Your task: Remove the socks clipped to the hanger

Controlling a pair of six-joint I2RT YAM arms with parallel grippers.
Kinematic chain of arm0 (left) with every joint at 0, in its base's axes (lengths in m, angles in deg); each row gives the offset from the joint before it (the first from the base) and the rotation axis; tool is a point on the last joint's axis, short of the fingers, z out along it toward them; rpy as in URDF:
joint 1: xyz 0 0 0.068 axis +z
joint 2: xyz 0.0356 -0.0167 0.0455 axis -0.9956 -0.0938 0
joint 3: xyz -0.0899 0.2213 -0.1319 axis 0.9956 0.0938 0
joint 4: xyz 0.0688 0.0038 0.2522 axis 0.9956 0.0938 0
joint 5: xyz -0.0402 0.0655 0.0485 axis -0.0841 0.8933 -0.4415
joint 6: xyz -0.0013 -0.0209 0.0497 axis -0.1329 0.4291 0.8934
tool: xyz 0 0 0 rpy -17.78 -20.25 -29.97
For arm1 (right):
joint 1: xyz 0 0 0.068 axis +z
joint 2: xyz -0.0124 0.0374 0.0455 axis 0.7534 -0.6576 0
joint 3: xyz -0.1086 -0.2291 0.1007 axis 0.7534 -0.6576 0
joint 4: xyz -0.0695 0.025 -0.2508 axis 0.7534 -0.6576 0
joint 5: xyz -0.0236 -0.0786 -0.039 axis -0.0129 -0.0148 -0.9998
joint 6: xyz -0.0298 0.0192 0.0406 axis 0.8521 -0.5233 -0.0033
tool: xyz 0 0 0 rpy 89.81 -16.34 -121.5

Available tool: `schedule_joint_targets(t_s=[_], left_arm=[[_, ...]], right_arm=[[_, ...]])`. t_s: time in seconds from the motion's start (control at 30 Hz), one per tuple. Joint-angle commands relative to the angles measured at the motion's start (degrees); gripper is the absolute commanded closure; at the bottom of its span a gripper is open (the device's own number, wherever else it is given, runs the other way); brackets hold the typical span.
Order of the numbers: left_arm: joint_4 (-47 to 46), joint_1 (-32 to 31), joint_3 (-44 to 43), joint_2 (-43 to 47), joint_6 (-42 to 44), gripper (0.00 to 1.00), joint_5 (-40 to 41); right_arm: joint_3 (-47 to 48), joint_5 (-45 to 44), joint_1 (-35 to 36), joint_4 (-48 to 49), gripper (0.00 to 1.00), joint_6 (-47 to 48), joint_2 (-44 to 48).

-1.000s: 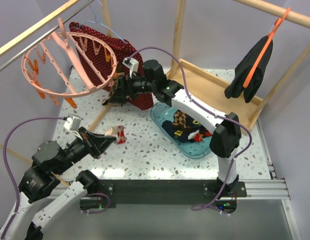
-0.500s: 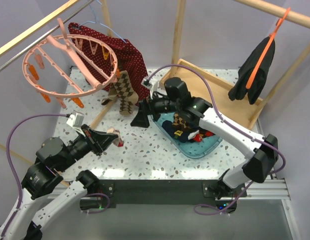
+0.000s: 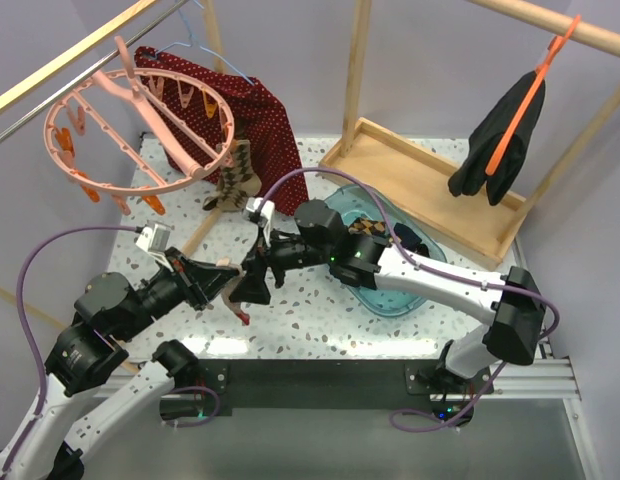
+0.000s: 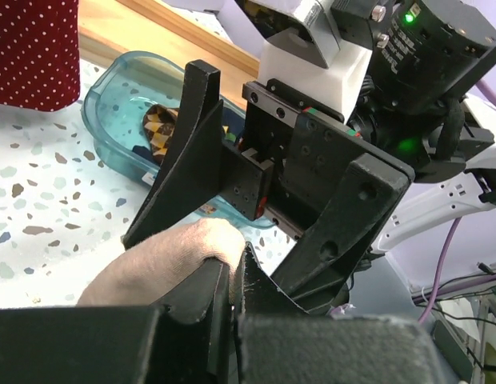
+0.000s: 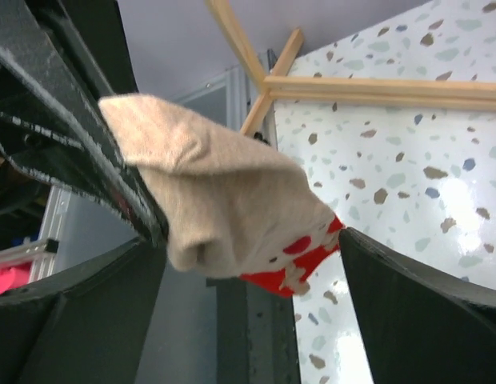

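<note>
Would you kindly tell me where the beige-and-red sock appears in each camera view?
Top external: the beige-and-red sock is left of centre, slightly low.
Left wrist: lower left.
Right wrist: centre.
Shared landmark: the speckled tabletop appears in every view.

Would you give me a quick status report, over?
Left gripper shut on sock. Right gripper open around it. One argyle sock clipped on hanger. Nothing blocking.
</note>
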Motion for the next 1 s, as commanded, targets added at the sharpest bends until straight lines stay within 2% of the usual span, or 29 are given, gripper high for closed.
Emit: schedule_joint_targets(t_s=[0.0,0.1,0.2,0.23,0.27,0.3,0.37,0.47,0.5,0.6,0.77,0.83,0.97], left_arm=[[-2.83,0.10,-0.40,-0.10,-0.30,1.00,-1.13],[-3.09,0.10,-0.31,0.07,-0.30,1.00,-1.39],[-2.74,0.10,-0.39,0.77,-0.48,1.00,-0.87],[-2.74,0.10,-0.40,0.95,-0.48,1.00,-0.69],[-2.57,0.10,-0.48,1.13,-0.39,1.00,-0.51],[-2.22,0.10,-0.66,1.39,-0.48,1.00,-0.16],[-1.78,0.10,-0.75,1.48,-0.13,1.00,0.19],[-0.98,0.10,-0.75,1.39,0.31,0.70,0.72],[-0.81,0.10,-0.66,1.39,0.57,0.55,0.89],[-0.37,0.10,-0.57,1.30,1.01,0.39,1.33],[0.16,0.10,-0.57,1.30,1.54,0.32,1.77],[0.51,0.10,-0.22,1.39,1.63,0.31,2.04],[0.07,0.10,0.31,1.48,1.54,0.31,2.04]], right_arm=[[-0.50,-5.38,2.44,8.20,0.13,0.90,-0.54],[-1.72,-9.07,2.88,10.73,0.31,-0.77,-0.80],[-3.58,-11.88,2.88,12.86,0.62,-1.92,-0.54],[-3.66,-12.76,2.88,12.43,0.84,-1.92,-0.54],[-3.58,-14.86,2.97,10.86,0.95,-1.57,-0.80],[-3.49,-15.84,2.97,9.97,1.00,-1.48,-0.72],[-3.93,-19.51,2.88,7.60,1.00,-1.39,-0.28],[-4.98,-22.95,2.62,4.62,1.00,-1.57,1.74],[-5.07,-26.36,2.18,3.21,1.00,-1.48,2.88],[-5.25,-30.42,-0.96,-3.64,1.00,-1.56,5.51],[-8.14,-30.87,-11.69,-12.35,1.00,-5.08,11.84],[-9.38,-34.81,-15.39,-14.20,1.00,-3.69,15.70],[-6.57,-38.70,-22.85,-26.20,1.00,-1.04,15.73]])
